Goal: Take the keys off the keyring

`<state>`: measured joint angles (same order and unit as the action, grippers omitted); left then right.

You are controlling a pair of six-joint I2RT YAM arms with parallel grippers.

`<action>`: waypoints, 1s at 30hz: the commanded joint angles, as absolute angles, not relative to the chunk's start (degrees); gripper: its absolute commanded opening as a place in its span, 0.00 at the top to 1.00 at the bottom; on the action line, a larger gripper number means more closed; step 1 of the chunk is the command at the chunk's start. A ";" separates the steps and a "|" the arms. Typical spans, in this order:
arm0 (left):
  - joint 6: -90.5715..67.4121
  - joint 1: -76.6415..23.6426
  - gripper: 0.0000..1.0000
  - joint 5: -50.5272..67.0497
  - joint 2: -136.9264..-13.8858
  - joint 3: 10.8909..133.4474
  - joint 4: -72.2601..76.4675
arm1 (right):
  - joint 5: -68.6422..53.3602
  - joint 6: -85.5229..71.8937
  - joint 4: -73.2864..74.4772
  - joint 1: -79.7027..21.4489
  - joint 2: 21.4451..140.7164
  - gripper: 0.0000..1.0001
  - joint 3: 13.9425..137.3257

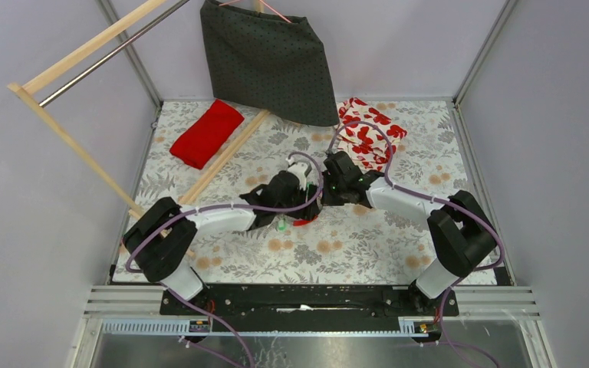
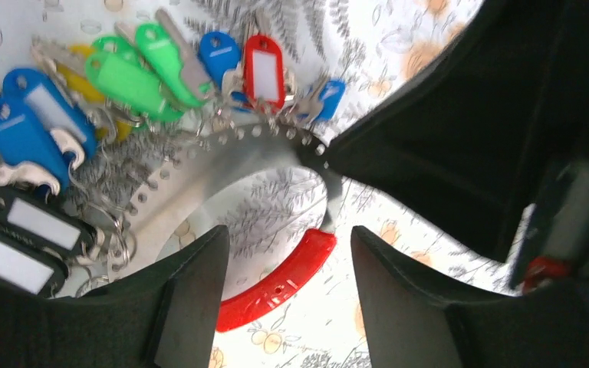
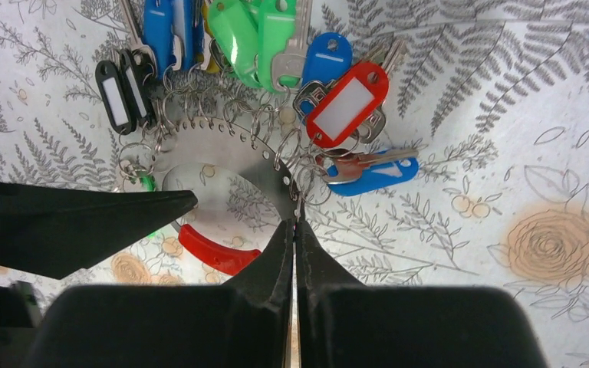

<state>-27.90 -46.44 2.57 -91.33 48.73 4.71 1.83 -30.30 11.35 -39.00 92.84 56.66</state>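
1. We see the keyring (image 3: 222, 149), a flat silvery band punched with small holes, at the middle of the table between the two grippers. Its red section (image 3: 213, 253) lies on the near side of the loop.
2. The keys (image 3: 257, 38) hang from those holes on small split rings and fan out from the ring's far rim. Among them are green and blue heads, a red tag with a white label, two black tags and a blue-headed key off to the right. They lie spread on the tablecloth (image 1: 353, 253), which is printed with ferns and roses.
3. The right gripper (image 3: 295, 226) has its fingers pressed together, pinched on the thin silvery edge of the keyring at the right end of the band.
4. The left gripper (image 2: 287, 238) has its fingers apart, one on either side of the red section. One finger covers the lower end of the red piece and the other stands clear of it.
5. We cannot tell whether the ring lies flat on the cloth or is held slightly off it.
6. Farther back on the table are a folded red cloth (image 1: 207, 132) and a red-and-white flowered cloth (image 1: 372, 138). A grey dotted garment (image 1: 268, 61) hangs above them, and a wooden rack (image 1: 77, 149) leans at the left.
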 commanded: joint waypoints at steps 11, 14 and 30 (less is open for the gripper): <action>-17.78 -58.67 0.23 -18.11 -82.90 36.97 18.98 | -2.16 -37.16 21.20 -39.35 90.31 1.00 62.41; -15.21 -61.22 0.23 -21.27 -84.56 37.77 19.11 | -2.12 -37.56 21.87 -39.38 90.44 1.00 62.99; -0.44 -70.97 0.27 -39.72 -94.66 37.24 27.23 | -2.31 -39.41 22.92 -39.29 90.18 1.00 63.54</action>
